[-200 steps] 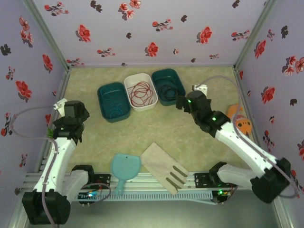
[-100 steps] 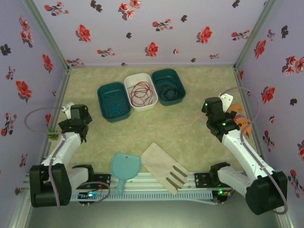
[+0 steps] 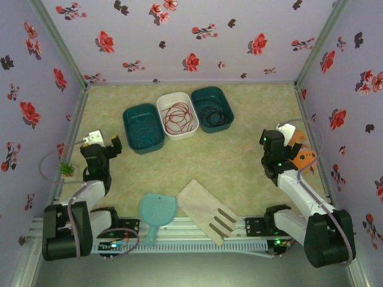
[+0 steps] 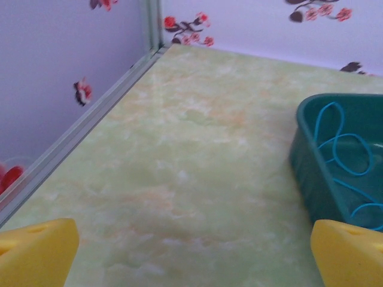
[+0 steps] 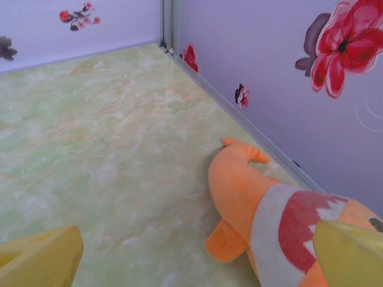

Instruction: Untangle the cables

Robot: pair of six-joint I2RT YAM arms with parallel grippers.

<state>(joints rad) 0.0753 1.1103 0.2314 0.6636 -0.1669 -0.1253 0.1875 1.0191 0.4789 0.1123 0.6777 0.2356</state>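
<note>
Standing here, I see all 3 cables sitting apart in 3 tubs lined up toward the back of the bench (image 3: 203,164). The teal-blue cable (image 3: 143,127) loops inside the left teal tub (image 3: 127,133). The red cable (image 3: 179,116) is coiled in the white tub (image 3: 162,119) in the middle. The black cable (image 3: 210,113) lies in the right teal tub (image 3: 226,105). The tubs stand side by side, just touching or nearly so.

The left jaws stand wide open with nothing between them. Their yellow fingertips (image 4: 36,254) hang low over bare bench beside the left teal tub. The right jaws are spread wide too and hold nothing. They sit close to an orange plush toy (image 5: 257,197) that lies against the right wall. Both arms are drawn in near their own sides, well apart from each other.

At the front edge a light blue dustpan (image 3: 157,212) lies next to a slotted wooden spatula (image 3: 206,209). A small green sprig (image 3: 66,169) rests by the left wall.
</note>
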